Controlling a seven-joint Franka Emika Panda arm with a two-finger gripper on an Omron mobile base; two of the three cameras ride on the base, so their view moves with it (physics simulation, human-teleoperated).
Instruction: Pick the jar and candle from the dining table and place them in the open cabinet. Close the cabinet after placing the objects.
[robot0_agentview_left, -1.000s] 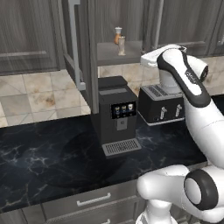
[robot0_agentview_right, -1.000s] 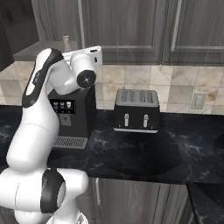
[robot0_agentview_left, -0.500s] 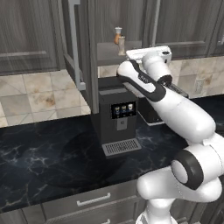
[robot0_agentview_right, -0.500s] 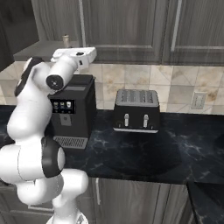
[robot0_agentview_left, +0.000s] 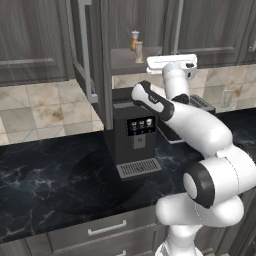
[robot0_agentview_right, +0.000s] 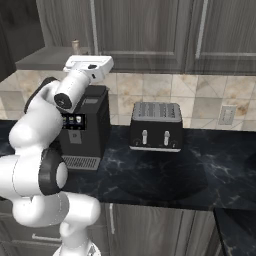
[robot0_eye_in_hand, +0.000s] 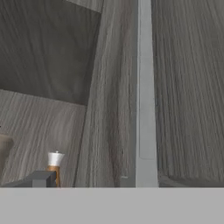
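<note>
Two dark fingertips rise at the bottom of the hand view, standing apart with nothing between them, so my gripper is spread and holds nothing. Ahead of it is dark grey wood grain, and a long silver bar handle runs up the middle of the picture. Low on the left stands a small orange item with a pale top. A beige shape touches the left edge, but I cannot tell what it is.

In the left base view my arm reaches up to the cabinet, whose door hangs open to the left. My white hand is just in front of the grey shelf. On that shelf the candle stands upright, just beside the orange item. Below are a black coffee machine and the black marble counter.

In the right base view my hand sits level with the shelf edge, above the coffee machine. A small pale item stands on the shelf behind it, too small to name. A black toaster stands on the counter to the right.
</note>
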